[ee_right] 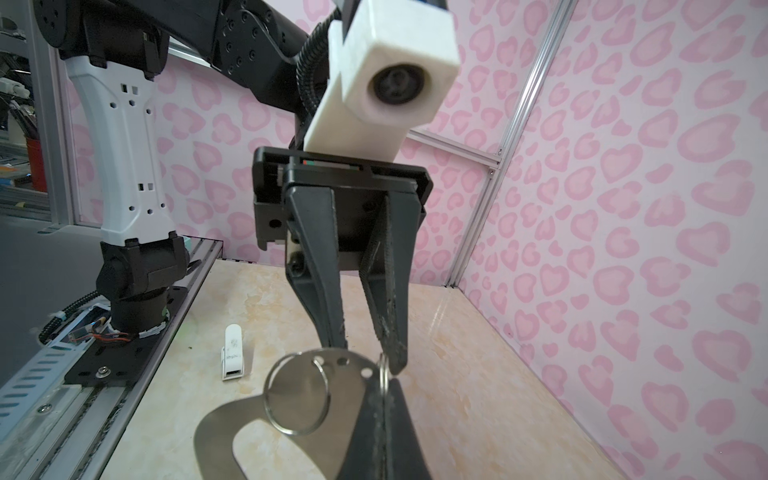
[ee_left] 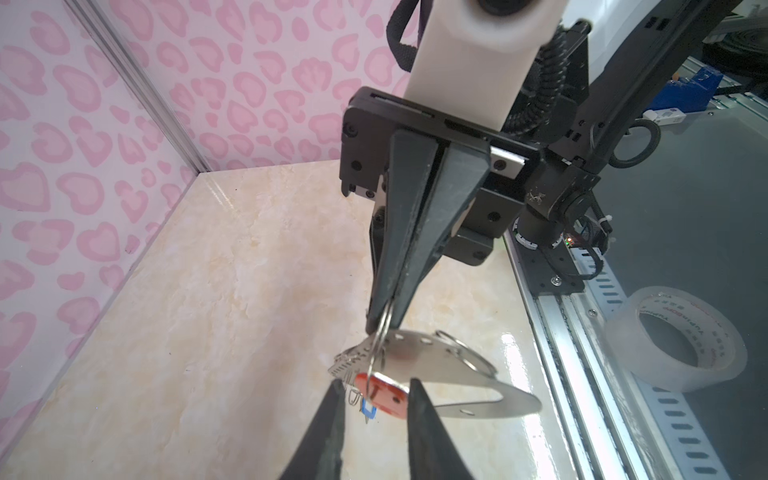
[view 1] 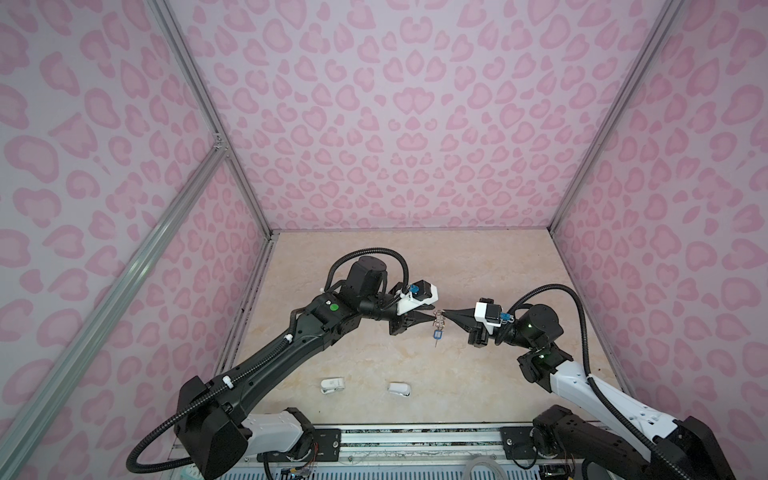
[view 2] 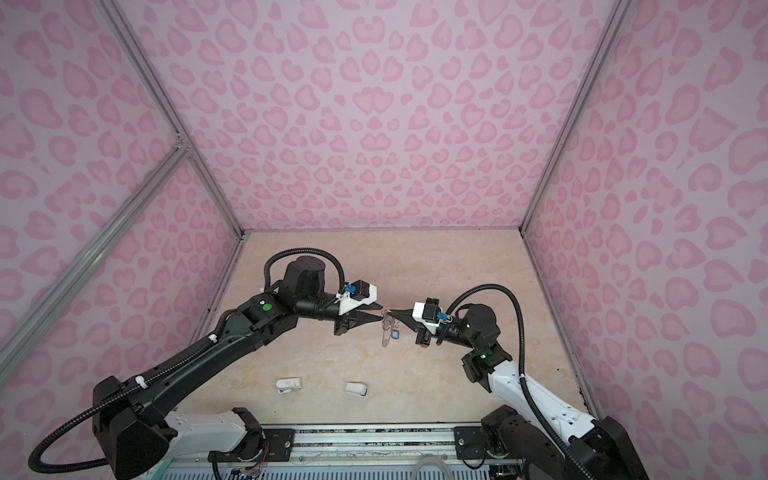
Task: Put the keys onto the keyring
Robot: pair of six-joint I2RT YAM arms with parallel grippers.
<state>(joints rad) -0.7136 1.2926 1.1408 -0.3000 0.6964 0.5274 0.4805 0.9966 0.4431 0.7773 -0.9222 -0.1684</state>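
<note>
Keyring is hanging in mid-air over the middle of the table. The right gripper, at its 3 o'clock, is pinching one wire ring tight. The left gripper, at 9 o'clock, is standing parted with the red key between its fingers. The blue key is dangling at 6 o'clock. One white object is lying at 8 o'clock, another at 7 o'clock, both well apart from it.

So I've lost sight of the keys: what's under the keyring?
Under the keyring sits the red tag, inside the left gripper. The blue tag hangs behind it, in plain view. The red tag can be seen hooked on.
</note>
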